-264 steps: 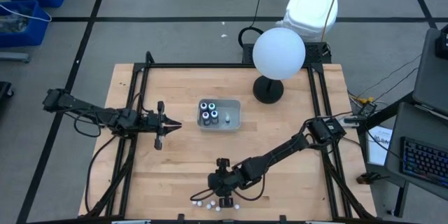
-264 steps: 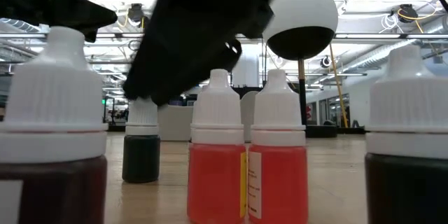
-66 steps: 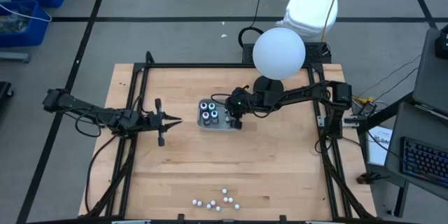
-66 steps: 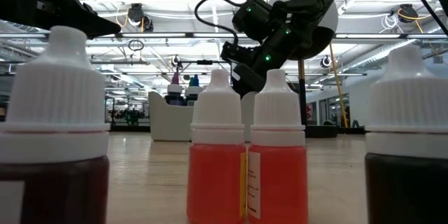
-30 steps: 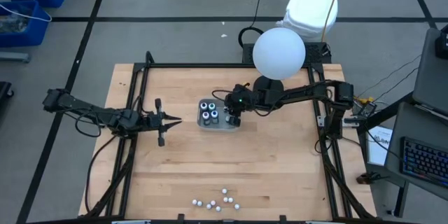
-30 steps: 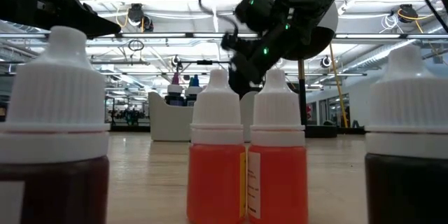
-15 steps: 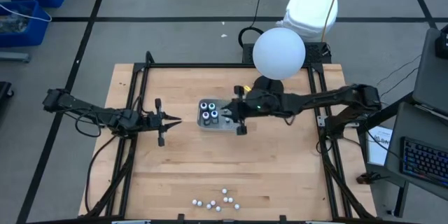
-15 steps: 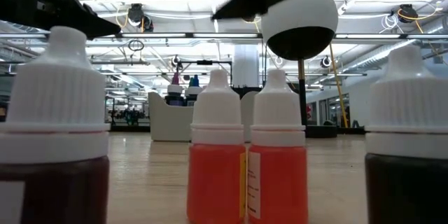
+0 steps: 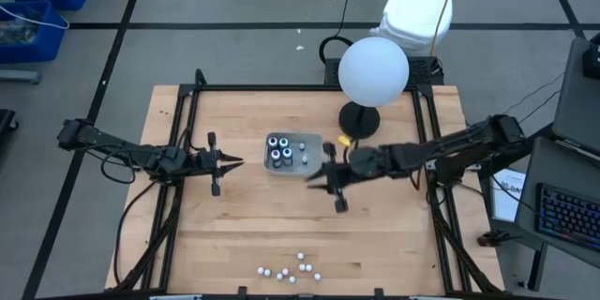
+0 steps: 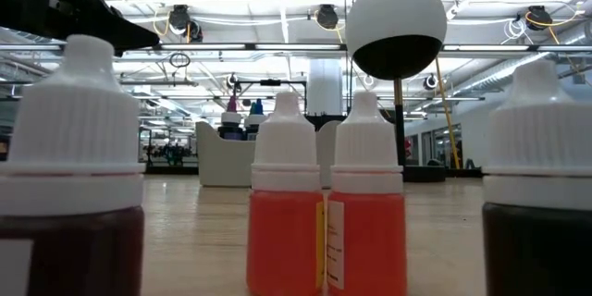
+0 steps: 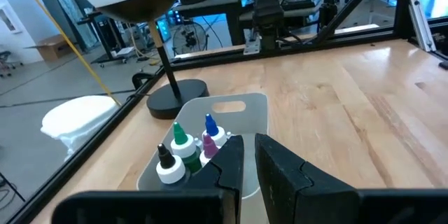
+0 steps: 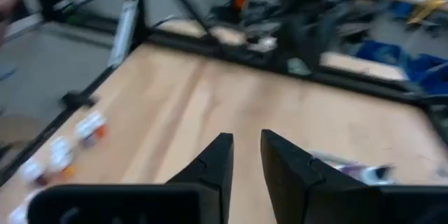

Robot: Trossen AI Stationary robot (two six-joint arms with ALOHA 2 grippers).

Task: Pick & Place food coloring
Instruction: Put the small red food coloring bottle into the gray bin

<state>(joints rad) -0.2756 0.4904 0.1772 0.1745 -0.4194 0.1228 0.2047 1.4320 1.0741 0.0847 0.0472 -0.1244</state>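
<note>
The food coloring lies in two groups: several bottles already stand upright in the grey tray (image 9: 293, 153) near the middle of the bench (image 9: 234, 234), their coloured tips showing in my left wrist view (image 11: 183, 147), while the loose bottles (image 9: 291, 268) wait in a cluster at the bench's six o'clock edge, so close to the low camera that two red ones (image 10: 324, 222) fill its picture. I judge the job is partly done and the six o'clock cluster is what remains. My right claw (image 9: 333, 183) hangs over bare wood at about four o'clock from the tray, just beside it, fingers a little apart with nothing between them, which suits a trip to fetch another bottle. My left claw (image 9: 217, 162) waits at nine o'clock from the tray, pointing at it, fingers nearly together and empty. The white globe lamp (image 9: 373, 71) stands at the tray's two o'clock, clear of the route.
</note>
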